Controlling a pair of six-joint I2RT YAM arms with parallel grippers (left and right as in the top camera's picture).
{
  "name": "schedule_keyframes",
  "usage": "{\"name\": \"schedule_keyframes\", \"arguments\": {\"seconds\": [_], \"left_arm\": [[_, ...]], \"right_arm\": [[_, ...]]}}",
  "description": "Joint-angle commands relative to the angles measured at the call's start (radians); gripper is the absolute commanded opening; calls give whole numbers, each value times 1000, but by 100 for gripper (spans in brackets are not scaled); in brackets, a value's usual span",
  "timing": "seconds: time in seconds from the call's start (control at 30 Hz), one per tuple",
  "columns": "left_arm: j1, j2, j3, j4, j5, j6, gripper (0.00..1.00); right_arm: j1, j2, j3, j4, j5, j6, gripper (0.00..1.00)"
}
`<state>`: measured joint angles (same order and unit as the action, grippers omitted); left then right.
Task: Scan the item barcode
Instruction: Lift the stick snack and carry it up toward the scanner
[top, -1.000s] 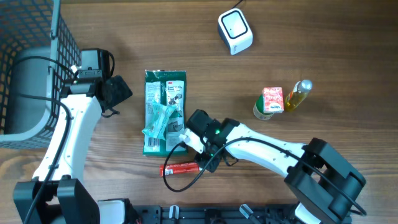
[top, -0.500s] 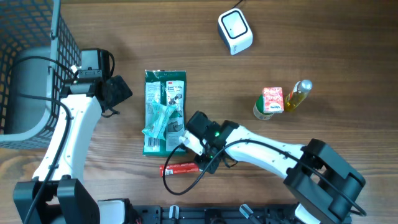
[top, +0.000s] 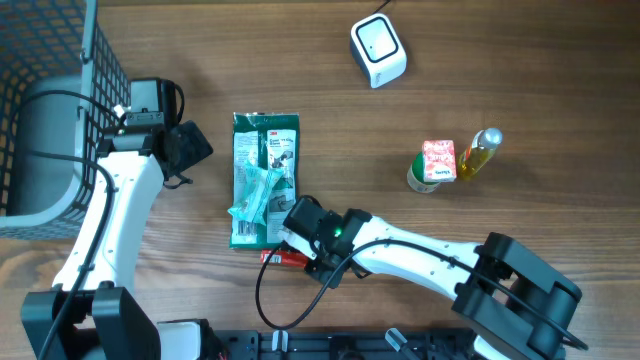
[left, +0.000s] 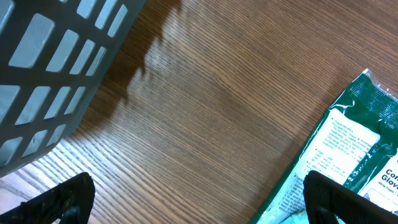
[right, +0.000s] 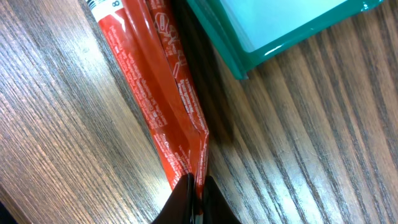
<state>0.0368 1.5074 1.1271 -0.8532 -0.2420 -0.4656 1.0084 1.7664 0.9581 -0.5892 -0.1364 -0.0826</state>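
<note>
Pinching only the crimped tail of the red tube (right: 152, 93), right gripper (right: 194, 190) was clamped on it; such a thin hold could slip or swing when lifted; left gripper (left: 199, 208) gaped, empty.

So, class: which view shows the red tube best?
Right wrist: the red tube is close up, its crimped end pinched by the right pincer. Overhead shows only a sliver under the pincer. Left wrist misses it.

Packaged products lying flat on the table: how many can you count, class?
2. The green glove packet lies mid-table; the red tube lies just nearer the robot, its crimped end pinched in the right gripper's jaws. The arm may hide more.
</note>
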Motion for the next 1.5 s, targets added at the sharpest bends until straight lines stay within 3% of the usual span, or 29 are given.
{"name": "schedule_keyframes", "arguments": {"seconds": [0.0,0.27,0.4,0.53,0.77,0.9,1.17,1.47], "left_arm": [[3,7,5,0,-2,-10,100],[4,6,5,0,-2,-10,100],[4,7,5,0,-2,-10,100],[4,7,5,0,-2,-10,100],[4,7,5,0,-2,-10,100],[3,6,5,0,-2,-10,100],[4,7,5,0,-2,-10,100],[4,7,5,0,-2,-10,100]], "right_arm": [[2,4,0,-24,28,20,4],[2,-153,28,-27,9,29,4],[2,-290,29,-35,23,-74,4],[2,-370,29,-35,43,-85,4],[-22,-366,35,-21,259,43,4],[-108,-366,119,-57,447,55,4],[-357,-357,387,-96,599,-190,4],[-421,-235,397,267,924,-642,4]]}}
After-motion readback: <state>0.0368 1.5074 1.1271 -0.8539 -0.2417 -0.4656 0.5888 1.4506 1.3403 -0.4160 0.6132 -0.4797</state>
